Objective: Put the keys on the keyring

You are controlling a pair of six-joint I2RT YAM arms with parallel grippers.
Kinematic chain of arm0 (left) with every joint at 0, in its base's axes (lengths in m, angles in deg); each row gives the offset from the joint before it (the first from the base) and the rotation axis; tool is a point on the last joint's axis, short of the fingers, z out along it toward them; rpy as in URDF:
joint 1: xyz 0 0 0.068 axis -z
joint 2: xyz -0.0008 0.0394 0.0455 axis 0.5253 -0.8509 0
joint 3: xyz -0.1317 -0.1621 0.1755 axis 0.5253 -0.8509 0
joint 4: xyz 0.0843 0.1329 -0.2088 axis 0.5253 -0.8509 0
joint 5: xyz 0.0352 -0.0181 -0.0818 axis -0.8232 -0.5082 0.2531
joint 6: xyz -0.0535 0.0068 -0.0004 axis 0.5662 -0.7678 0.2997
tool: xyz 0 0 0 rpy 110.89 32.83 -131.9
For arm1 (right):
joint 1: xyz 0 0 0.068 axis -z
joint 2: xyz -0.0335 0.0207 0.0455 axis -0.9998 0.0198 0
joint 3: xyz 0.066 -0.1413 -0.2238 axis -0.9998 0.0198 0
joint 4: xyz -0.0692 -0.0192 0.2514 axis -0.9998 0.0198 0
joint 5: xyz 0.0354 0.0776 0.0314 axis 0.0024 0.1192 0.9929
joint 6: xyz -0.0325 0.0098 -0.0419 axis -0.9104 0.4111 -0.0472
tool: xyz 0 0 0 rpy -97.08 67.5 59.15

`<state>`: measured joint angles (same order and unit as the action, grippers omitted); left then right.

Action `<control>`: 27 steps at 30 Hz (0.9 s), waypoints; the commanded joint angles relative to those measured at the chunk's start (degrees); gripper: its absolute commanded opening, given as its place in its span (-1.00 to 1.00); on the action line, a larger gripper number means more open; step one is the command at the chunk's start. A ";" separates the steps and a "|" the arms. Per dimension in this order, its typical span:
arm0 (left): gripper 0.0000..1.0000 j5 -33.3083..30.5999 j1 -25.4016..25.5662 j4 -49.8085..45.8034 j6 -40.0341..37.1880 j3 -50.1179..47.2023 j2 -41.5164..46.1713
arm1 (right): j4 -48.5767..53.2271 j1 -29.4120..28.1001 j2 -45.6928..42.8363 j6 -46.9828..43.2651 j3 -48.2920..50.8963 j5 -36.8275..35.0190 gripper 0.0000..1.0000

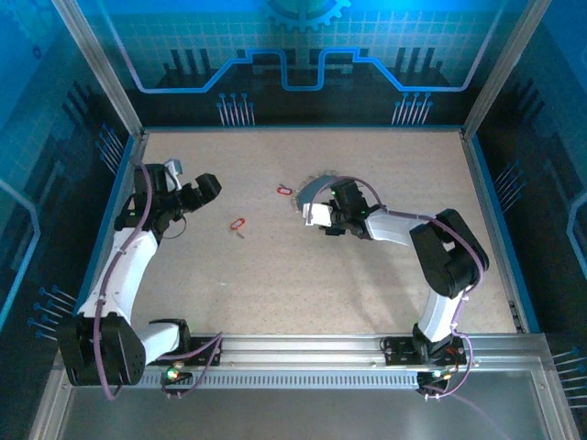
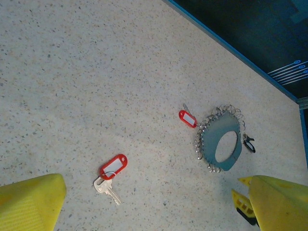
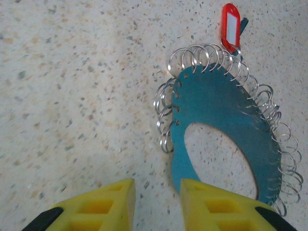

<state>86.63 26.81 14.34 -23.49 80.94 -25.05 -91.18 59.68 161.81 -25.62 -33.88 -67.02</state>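
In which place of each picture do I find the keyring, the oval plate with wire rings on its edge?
Top external: the keyring lies just above centre, slightly right.
Left wrist: right of centre, tilted.
Right wrist: the right half, from near the top to the bottom edge.
Shared landmark: the red-tagged key close beside it.

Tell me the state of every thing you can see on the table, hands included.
Keyring, flat on the table.
Nearer red key, loose on the table, apart from the keyring.
Farther red key, at the keyring's rim; threaded or not, unclear.
Black key, at the opposite rim; unclear too.
Left hand, open, empty.
Right hand, slightly open, empty.
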 commanded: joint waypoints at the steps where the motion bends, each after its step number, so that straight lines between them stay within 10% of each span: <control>1: 0.98 2.07 -0.54 -0.54 1.39 0.37 -0.29 | 0.99 -0.06 3.84 0.22 -3.93 1.81 -0.37; 27: 0.97 1.68 -0.61 -2.57 -0.43 1.57 -0.45 | 2.98 -1.02 2.58 -0.36 -3.62 0.61 -0.86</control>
<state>86.85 26.81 13.60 -23.07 80.94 -25.14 -90.70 58.98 168.48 -25.84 -39.17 -67.85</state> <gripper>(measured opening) 0.989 0.073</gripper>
